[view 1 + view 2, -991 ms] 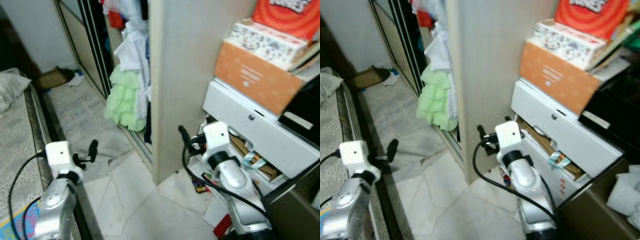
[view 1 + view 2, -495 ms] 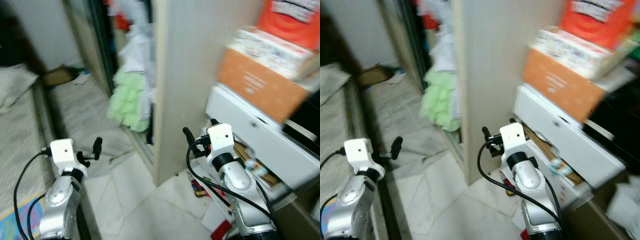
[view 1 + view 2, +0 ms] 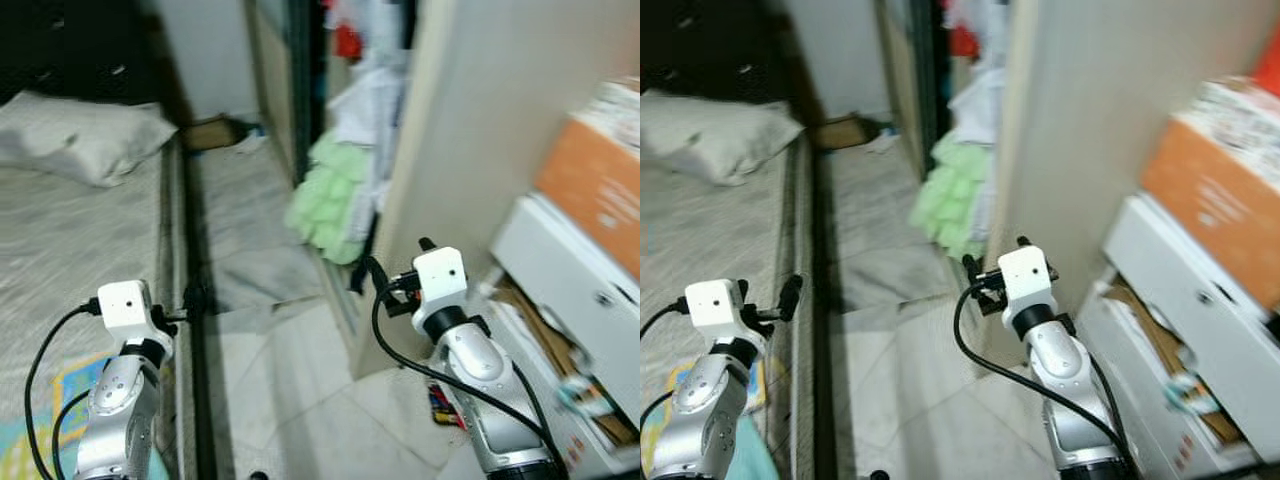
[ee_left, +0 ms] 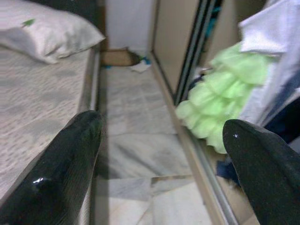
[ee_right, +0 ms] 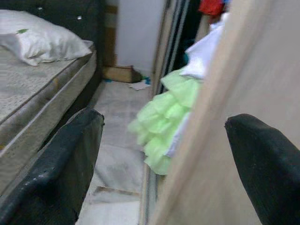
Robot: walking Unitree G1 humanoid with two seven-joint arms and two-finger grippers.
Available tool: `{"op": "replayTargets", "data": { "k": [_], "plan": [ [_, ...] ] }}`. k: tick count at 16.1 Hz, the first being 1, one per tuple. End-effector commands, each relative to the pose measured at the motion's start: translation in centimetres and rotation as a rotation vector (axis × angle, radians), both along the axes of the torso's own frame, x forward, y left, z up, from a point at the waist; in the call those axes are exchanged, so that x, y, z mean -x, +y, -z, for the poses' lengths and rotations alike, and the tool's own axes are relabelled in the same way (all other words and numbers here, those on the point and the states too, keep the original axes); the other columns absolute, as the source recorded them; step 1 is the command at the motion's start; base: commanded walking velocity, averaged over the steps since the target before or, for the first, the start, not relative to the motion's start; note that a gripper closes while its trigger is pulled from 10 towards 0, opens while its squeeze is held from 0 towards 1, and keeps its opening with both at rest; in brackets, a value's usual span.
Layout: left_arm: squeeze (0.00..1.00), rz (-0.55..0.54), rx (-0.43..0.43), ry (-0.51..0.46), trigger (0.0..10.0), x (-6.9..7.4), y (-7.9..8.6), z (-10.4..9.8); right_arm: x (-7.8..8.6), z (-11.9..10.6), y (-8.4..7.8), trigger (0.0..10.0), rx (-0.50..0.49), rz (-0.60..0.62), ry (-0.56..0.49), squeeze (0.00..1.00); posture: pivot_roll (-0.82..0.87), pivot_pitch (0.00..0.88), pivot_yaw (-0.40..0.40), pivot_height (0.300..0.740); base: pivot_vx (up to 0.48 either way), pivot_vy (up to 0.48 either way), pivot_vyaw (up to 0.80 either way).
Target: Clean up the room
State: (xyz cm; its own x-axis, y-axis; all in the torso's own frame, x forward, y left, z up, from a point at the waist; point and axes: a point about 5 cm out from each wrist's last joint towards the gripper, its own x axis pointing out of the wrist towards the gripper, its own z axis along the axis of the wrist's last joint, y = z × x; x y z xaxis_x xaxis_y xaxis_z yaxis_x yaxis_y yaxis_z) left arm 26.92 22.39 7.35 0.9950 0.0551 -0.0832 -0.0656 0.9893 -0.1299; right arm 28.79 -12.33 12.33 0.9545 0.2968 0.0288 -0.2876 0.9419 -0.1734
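Little of the clean-up looked done. Both arms were raised and carried nothing: the left end effector (image 4: 159, 159) and the right end effector (image 5: 164, 164) each had their fingers spread wide. Green clothing (image 3: 330, 205) spilled from the open wardrobe at centre frame, a flattened box (image 3: 212, 131) and scraps lay on the floor (image 3: 270, 340) at upper centre, and small litter (image 3: 442, 402) sat lower right. A pillow (image 3: 85, 135) rested on the bed (image 3: 70, 240), upper left.
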Motion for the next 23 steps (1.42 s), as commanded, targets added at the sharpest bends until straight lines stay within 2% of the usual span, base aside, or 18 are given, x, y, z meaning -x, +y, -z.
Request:
{"op": "replayTargets", "data": {
  "k": [1,23],
  "plan": [
    [0.00,0.003,-0.004,-0.002,10.0,0.01,0.03,-0.07,-0.05,-0.33,-0.08,10.0,0.000,0.001,-0.013,0.00,-0.15,0.074,-0.001,0.740,0.000,0.000,0.80],
    [0.00,0.009,-0.008,-0.010,10.0,-0.21,-0.25,-0.06,-0.32,-0.38,0.23,10.0,0.006,-0.020,-0.022,0.00,-0.14,0.061,-0.004,0.740,0.000,0.000,0.80]
  ]
}}
